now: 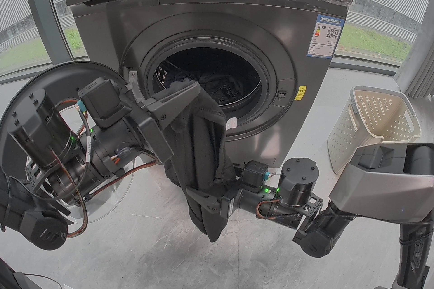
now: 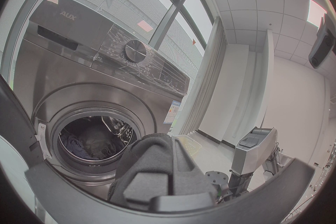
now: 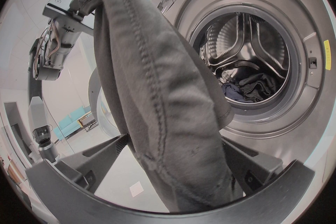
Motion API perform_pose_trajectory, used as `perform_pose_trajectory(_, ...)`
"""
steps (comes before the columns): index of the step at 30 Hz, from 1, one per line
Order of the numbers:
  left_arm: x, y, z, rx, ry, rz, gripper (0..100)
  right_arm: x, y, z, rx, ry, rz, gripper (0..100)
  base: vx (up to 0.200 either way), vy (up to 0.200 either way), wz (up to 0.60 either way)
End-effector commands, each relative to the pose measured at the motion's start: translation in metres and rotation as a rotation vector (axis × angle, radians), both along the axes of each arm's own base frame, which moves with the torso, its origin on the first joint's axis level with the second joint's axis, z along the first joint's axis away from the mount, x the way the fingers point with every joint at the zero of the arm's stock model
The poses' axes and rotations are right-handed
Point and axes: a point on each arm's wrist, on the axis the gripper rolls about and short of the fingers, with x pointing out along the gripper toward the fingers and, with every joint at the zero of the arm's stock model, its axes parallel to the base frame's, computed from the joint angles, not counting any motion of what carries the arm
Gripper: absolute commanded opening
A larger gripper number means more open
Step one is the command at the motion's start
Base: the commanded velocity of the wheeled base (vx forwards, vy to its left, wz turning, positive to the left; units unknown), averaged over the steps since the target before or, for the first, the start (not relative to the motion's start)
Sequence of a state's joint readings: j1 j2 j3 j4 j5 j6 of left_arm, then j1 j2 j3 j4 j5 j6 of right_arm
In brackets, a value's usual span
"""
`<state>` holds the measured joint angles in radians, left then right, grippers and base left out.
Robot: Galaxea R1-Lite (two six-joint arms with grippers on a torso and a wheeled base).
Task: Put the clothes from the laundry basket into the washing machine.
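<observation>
A dark grey garment hangs in front of the washing machine, whose round opening holds dark clothes in the drum. My left gripper is shut on the garment's top, just outside the opening's lower left rim. My right gripper is lower, near the floor, open around the garment's bottom part. In the right wrist view the cloth bulges between both fingers. In the left wrist view the cloth bunches over my left gripper.
The machine's door stands swung open at the left, behind my left arm. A white laundry basket stands on the floor to the right of the machine. Pale tiled floor lies in front.
</observation>
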<state>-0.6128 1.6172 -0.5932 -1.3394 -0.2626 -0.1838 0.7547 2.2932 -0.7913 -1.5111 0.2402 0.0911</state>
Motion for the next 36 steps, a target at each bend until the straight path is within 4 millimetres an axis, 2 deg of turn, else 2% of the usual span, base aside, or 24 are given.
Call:
perform_pose_trajectory(1,0.0,-0.001,0.002,-0.005,-0.005,-0.002,0,-0.006,0.01,-0.014,-0.02,0.022,0.028,100,0.0,0.0,0.0)
perform_pose_trajectory(7,0.001,-0.003,0.007,-0.016,-0.017,-0.001,0,-0.002,0.021,-0.032,-0.041,0.039,0.038,100,0.0,0.0,0.0)
perform_pose_trajectory(9,0.001,-0.004,0.009,-0.019,-0.021,-0.001,0,0.005,0.027,-0.04,-0.044,0.042,0.028,100,0.0,0.0,0.0)
perform_pose_trajectory(23,0.0,-0.004,0.007,-0.017,-0.017,-0.001,0,0.034,0.042,-0.046,0.006,0.014,-0.073,100,0.0,0.0,0.0)
perform_pose_trajectory(24,0.0,-0.004,0.007,-0.017,-0.017,-0.001,0,0.034,0.042,-0.047,0.005,0.015,-0.073,0,0.0,0.0,0.0)
perform_pose_trajectory(28,0.001,-0.003,0.007,-0.018,-0.018,0.003,0,0.036,0.042,-0.045,0.018,0.017,-0.097,0,0.0,0.0,0.0)
perform_pose_trajectory(32,0.004,0.001,0.004,-0.01,-0.009,0.025,0,0.042,0.031,-0.038,0.03,0.017,-0.129,0,0.0,0.0,0.0)
perform_pose_trajectory(36,0.011,0.015,-0.008,0.017,0.024,0.078,0,0.039,0.005,-0.008,0.05,0.006,-0.179,0,0.0,0.0,0.0)
